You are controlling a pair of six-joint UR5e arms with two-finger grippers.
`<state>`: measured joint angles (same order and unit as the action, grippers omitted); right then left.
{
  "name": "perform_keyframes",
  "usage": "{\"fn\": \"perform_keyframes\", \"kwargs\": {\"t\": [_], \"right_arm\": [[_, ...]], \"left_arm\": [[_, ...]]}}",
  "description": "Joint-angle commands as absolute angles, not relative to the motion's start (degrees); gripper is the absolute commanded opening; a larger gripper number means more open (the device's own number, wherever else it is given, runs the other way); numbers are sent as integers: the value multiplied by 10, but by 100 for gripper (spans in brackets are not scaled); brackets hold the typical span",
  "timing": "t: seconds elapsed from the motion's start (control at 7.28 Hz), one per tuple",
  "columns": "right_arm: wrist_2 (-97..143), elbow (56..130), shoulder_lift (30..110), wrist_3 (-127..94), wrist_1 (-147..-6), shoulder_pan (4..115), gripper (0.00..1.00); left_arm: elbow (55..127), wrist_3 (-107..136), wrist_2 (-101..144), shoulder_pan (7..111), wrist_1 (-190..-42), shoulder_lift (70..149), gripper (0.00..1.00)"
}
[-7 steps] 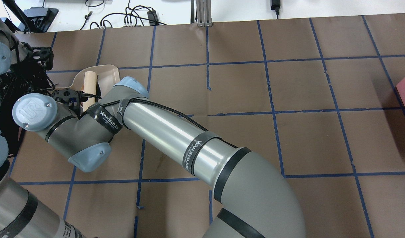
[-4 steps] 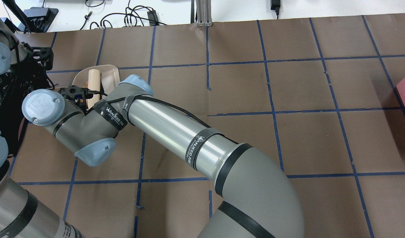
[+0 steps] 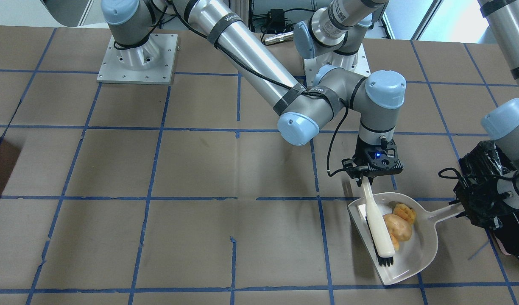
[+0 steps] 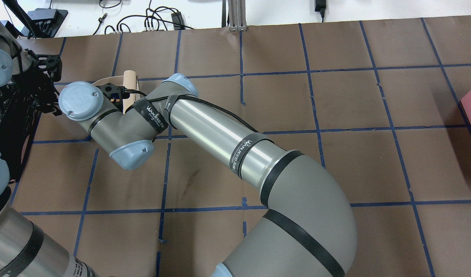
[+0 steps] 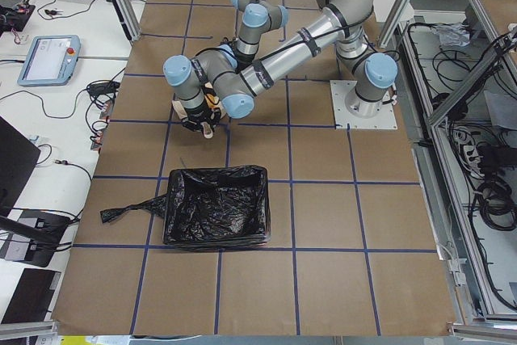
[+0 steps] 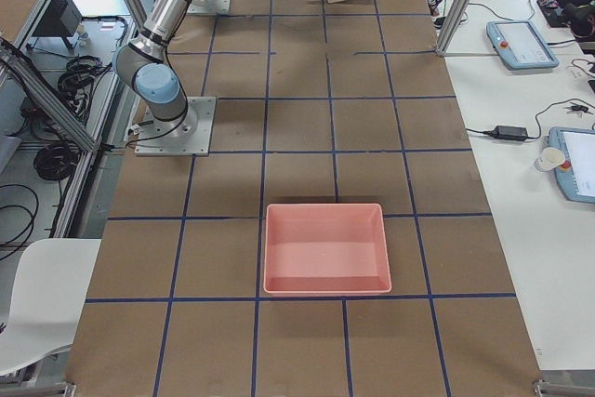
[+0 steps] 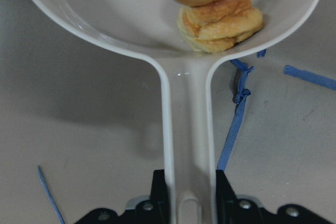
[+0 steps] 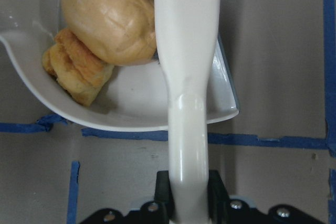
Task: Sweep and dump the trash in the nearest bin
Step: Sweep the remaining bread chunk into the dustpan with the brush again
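Observation:
The white dustpan (image 3: 416, 254) is held above the brown table at my left side. It holds the trash: a tan potato-like lump (image 3: 397, 226) and two pale chunks with orange crust (image 3: 404, 212). My left gripper (image 3: 461, 207) is shut on the dustpan handle (image 7: 189, 129). My right gripper (image 3: 365, 180) is shut on the white brush (image 3: 380, 231), whose black bristles rest in the pan beside the trash. The lump (image 8: 107, 17) and a chunk (image 8: 76, 69) lie left of the brush handle (image 8: 186, 77). The black-bagged bin (image 5: 216, 216) stands just beyond the left gripper.
A pink-red tray (image 6: 325, 246) without a bag sits at the table's far right end. My right arm (image 4: 220, 134) crosses the table and hides most of the dustpan from overhead; only the brush tip (image 4: 129, 77) shows. Blue tape lines grid the table.
My right wrist has moved away from my base and a little to the right, carrying the brush further across the dustpan. The left gripper and pan stay roughly put.

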<state>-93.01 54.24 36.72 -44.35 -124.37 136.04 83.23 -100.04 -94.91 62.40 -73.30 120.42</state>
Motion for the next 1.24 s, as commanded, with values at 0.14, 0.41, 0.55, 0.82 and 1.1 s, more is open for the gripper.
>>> {"fn": "perform_keyframes", "kwargs": {"t": [0.14,0.41,0.55,0.82,1.1], "right_arm": [[-930,541,357,-445,-1245,1354,8],[-928,541,365,-443,-1243,1349,8],[-919,541,372,-438,-1240,1343,8],[-921,547,408,-387,-1208,1311,8],[-956,568,426,-322,-1182,1284,8]], "left_arm": [[832,-1000,-949,624,-733,1204,3],[832,-998,-947,624,-732,1202,3],[837,-998,-913,622,-733,1201,3],[845,-996,-908,619,-733,1201,3],[849,-993,-879,609,-733,1201,3]]}}
